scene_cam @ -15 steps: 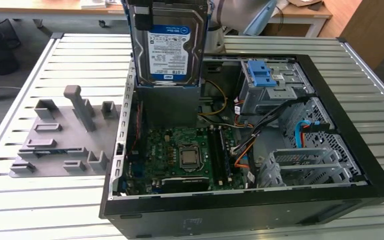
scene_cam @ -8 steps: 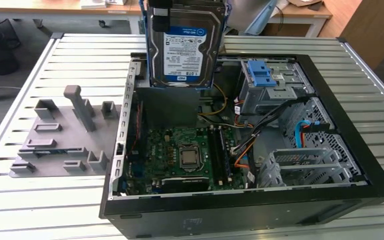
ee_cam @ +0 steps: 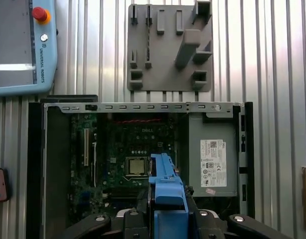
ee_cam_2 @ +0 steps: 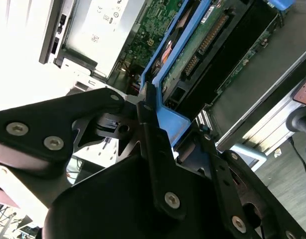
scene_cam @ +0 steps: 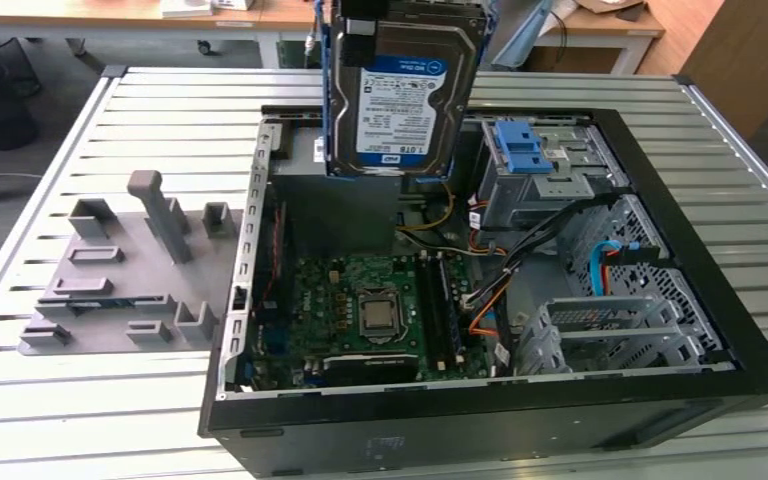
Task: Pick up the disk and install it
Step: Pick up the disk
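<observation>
The disk [scene_cam: 398, 100], a silver-grey drive with a white-and-blue label in a blue carrier frame, hangs upright in the air over the back of the open computer case [scene_cam: 704, 300]. In the second wrist view my gripper [ee_cam_2: 160, 132] is shut on the blue carrier's edge, and the disk is seen nearly edge-on. The black fingers [ee_cam_2: 148, 119] press against the blue frame. In the first wrist view the blue carrier of the disk [ee_cam: 165, 181] sticks out from between the gripper's [ee_cam: 165, 221] black links, above the motherboard [ee_cam: 128, 149].
A grey metal drive bay [scene_cam: 544, 190] with a blue latch piece [scene_cam: 524, 150] sits inside the case on the exterior view's right. A grey fixture plate [scene_cam: 131, 270] lies on the slatted table on the left. A teach pendant [ee_cam: 23, 45] lies beyond the case.
</observation>
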